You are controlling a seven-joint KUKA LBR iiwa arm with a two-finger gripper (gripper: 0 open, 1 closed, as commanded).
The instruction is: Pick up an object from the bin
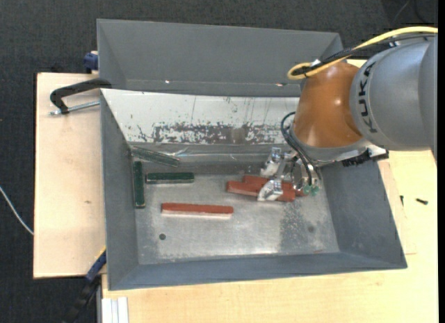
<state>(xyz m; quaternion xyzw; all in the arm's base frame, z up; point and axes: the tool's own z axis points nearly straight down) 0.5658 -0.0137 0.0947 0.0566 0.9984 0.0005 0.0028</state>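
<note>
Arm (400, 96) comes in from 3 o'clock, with the orange wrist cover (325, 110) over the bin's 2 o'clock corner. Yellow cable (348, 52) loops over the top of the cover.

Jaws are low, just above the bin (229, 54) floor and a little toward 2 o'clock from its centre. They sit right on the 3 o'clock end of the red block (245, 187) and touch or overlap it. Whether the block is actually between them – cannot tell. Jaw opening, wide or narrow – cannot tell either, as the metal parts there hide it.

Red block: short and flat, lying near floor centre with its long axis roughly 9–3 and tilted slightly. Its 9 o'clock end is in plain sight.

Other things on the floor, all loose, no heap:
- red bar (197, 210): long and thin, running 9–3, near the block on its 7 o'clock side, apart from it
- green bar (170, 176): dark, running 9–3, at 10 o'clock, well apart from the jaws
- green stick (140, 184): dark, running 12–6 along the 9 o'clock wall, just beside the green bar's end
- pale strip (158, 155): slanted at the foot of the 12 o'clock wall, kind unclear
- dark dot (162, 237): tiny, at 8 o'clock
</note>
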